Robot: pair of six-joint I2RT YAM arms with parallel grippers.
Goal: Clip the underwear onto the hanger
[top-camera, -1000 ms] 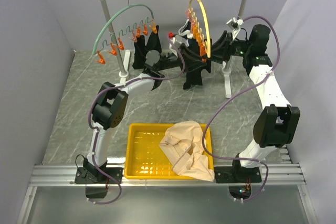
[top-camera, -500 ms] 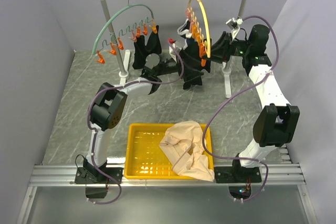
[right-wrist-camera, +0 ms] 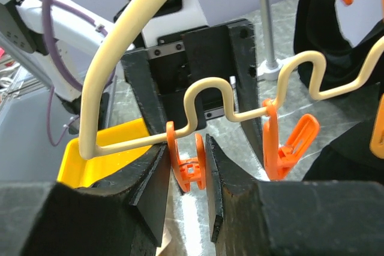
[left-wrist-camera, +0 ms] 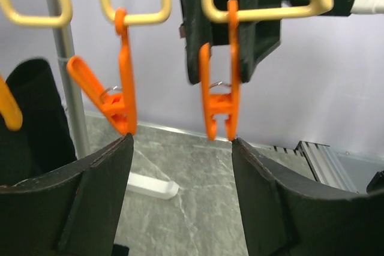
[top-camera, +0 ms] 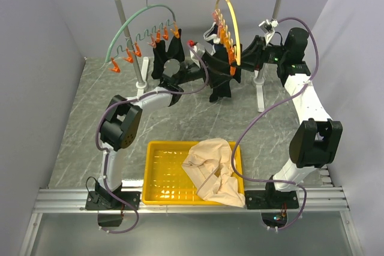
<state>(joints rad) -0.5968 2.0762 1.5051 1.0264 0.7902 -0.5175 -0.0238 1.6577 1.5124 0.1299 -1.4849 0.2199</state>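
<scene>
Looks out between the dark fingers [left-wrist-camera: 78, 196] of the left gripper [left-wrist-camera: 182, 142], set wide apart with nothing in them. Shows the hanger [left-wrist-camera: 264, 11] across the top as a pale yellow wavy wire. Catches two orange clips hanging from its dips: the right clip [left-wrist-camera: 219, 109] straight down, tip just above the right finger, perhaps farther off; the left clip [left-wrist-camera: 123, 88] with one handle splayed left. Behind the wire, the right gripper's fingers, black and rigid. Left, a metal pole [left-wrist-camera: 63, 58] standing on the grey marbled table [left-wrist-camera: 198, 220].
</scene>
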